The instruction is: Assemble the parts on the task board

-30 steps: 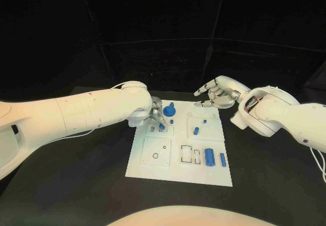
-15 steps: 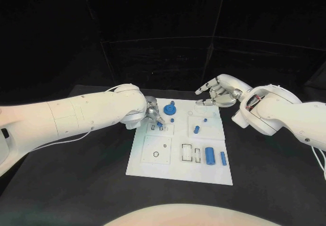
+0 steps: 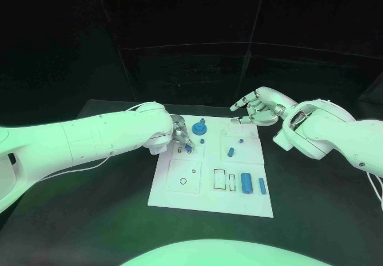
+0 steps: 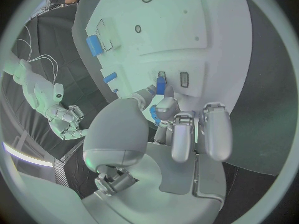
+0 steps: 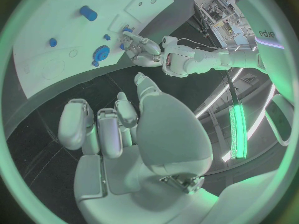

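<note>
Black tabletop surrounded the white task board [image 3: 209,191], which lay in the middle. At the board's far left corner the left hand [image 3: 180,137] pinched a small blue part [image 4: 161,87] between its fingertips, holding it at a slot there. The right hand [image 3: 257,109] hovered beyond the board's far edge, fingers loosely curled, holding nothing. The part looked light, rigid and smooth (probably plastic, so likely slippery); a fingertip pinch across its short sides seemed the safest hold.

L hand [image 3: 180,137] pinching; R hand [image 3: 257,108] empty, curled.
</note>
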Robot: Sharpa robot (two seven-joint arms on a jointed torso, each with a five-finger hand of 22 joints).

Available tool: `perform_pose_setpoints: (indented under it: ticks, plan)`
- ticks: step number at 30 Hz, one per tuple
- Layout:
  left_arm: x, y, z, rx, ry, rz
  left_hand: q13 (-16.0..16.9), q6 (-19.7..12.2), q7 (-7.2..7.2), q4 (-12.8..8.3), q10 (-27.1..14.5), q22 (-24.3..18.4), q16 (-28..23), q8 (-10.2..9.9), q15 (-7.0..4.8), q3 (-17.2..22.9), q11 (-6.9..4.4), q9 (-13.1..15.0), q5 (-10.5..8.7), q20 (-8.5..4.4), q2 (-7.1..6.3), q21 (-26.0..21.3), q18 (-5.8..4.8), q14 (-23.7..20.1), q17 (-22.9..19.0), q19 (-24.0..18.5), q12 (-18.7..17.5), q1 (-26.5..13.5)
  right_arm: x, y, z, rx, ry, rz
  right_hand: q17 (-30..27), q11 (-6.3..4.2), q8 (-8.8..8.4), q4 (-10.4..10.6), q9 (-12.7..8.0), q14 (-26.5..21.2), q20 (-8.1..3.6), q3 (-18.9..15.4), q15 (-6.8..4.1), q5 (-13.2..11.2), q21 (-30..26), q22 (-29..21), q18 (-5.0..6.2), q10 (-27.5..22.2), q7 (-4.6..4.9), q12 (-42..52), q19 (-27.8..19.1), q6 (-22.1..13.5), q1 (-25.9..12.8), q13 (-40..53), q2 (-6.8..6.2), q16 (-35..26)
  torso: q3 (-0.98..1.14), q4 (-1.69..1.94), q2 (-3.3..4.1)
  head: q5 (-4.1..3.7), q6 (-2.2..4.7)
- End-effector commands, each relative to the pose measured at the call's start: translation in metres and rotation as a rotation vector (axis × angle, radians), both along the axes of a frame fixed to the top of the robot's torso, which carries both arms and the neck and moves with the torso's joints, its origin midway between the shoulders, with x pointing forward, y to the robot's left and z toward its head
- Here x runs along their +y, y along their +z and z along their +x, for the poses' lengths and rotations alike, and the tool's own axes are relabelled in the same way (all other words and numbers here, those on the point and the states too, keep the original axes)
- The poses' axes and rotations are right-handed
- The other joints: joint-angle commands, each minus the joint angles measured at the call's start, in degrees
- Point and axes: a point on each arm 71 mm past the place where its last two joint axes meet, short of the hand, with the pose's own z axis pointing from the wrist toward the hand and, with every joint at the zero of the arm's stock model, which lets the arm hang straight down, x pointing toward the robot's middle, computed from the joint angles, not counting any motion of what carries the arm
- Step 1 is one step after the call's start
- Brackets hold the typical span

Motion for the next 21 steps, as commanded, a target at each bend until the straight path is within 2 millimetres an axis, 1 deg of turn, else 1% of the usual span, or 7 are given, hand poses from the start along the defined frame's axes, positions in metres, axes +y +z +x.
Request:
perform_pose_setpoints:
  ticks: [1, 10, 14, 17, 21]
  plan:
    - [0.0003, -0.0031, -0.0015, 0.023, 0.001, 0.015, -0.1, -0.3, 0.06, -9.4, 0.4, 0.1, 0.2, 0.4, 0.16, 9.7, -0.13, 0.0, 0.01, 0.12, 0.53, -0.1, -1.02, 6.0, 15.1, 1.0, 0.1, 0.1, 0.0007, 0.0013, 0.0000, -0.003, 0.009, 0.003, 2.2, -0.32, 0.21, 0.0, 0.1, 2.9, -0.23, -0.2, -0.36, 0.3, -0.3, 0.0, 0.34, 0.1, 0.04, -0.1, -0.1, 0.3, 0.1, 0.1, 0.59, -0.1, 0.02, 0.02, 0.01, -0.04, -0.05]
    - [-0.0009, -0.0054, -0.0054, 0.058, -0.018, 0.039, -0.1, -0.2, 0.04, -9.5, 0.4, 0.3, 0.2, 0.5, 0.15, 10.2, -0.15, 0.1, 0.22, 0.11, 0.28, 0.0, -1.06, 6.0, 15.1, 1.1, 0.1, -0.1, 0.0011, 0.0012, 0.0003, -0.002, 0.010, 0.003, 2.2, -0.32, 0.21, 0.0, 0.1, 2.9, -0.23, -0.2, -0.36, 0.3, -0.3, 0.0, 0.34, 0.1, 0.04, -0.1, -0.1, 0.3, 0.1, 0.1, 0.59, -0.1, -0.01, -0.05, 0.04, -0.02, -0.15]
    - [-0.0004, -0.0058, -0.0064, 0.066, -0.020, 0.046, -0.1, -0.2, -0.04, -9.5, 0.5, 0.4, 0.2, 1.1, 0.10, 11.4, -0.22, 0.8, 1.76, 0.06, -0.42, 0.0, -1.07, 6.0, 15.1, 1.1, 0.1, -1.0, 0.0014, 0.0011, 0.0003, -0.002, 0.011, 0.003, 2.2, -0.32, 0.21, 0.0, 0.1, 2.9, -0.23, -0.2, -0.36, 0.3, -0.3, 0.0, 0.34, 0.1, 0.04, -0.1, -0.1, 0.3, 0.1, 0.1, 0.59, -0.1, -0.03, -0.02, 0.04, -0.08, -0.11]
    - [0.0000, -0.0061, -0.0073, 0.072, -0.022, 0.051, 0.0, -0.3, -0.07, -9.5, 0.5, 0.5, 0.2, 1.2, 0.08, 11.7, -0.24, 0.9, 2.08, 0.05, -0.59, 0.1, -1.08, 6.0, 15.1, 1.1, 0.2, -1.1, 0.0016, 0.0011, 0.0004, -0.001, 0.012, 0.003, 2.2, -0.32, 0.21, 0.0, 0.1, 2.9, -0.23, -0.2, -0.36, 0.3, -0.3, 0.0, 0.34, 0.1, 0.04, -0.1, -0.1, 0.3, 0.1, 0.1, 0.59, -0.1, -0.03, 0.07, 0.02, -0.12, -0.29]
    - [0.0006, -0.0062, -0.0079, 0.075, -0.021, 0.055, 0.0, -0.3, -0.08, -9.5, 0.6, 0.5, 0.2, 1.3, 0.07, 11.9, -0.25, 1.0, 2.22, 0.04, -0.66, 0.1, -1.09, 6.0, 15.1, 1.1, 0.2, -1.2, 0.0019, 0.0010, 0.0005, -0.001, 0.013, 0.002, 2.2, -0.32, 0.21, 0.0, 0.1, 2.9, -0.23, -0.2, -0.36, 0.3, -0.3, 0.0, 0.34, 0.1, 0.04, -0.1, -0.1, 0.3, 0.1, 0.1, 0.59, -0.1, -0.03, 0.07, 0.03, -0.10, -0.29]
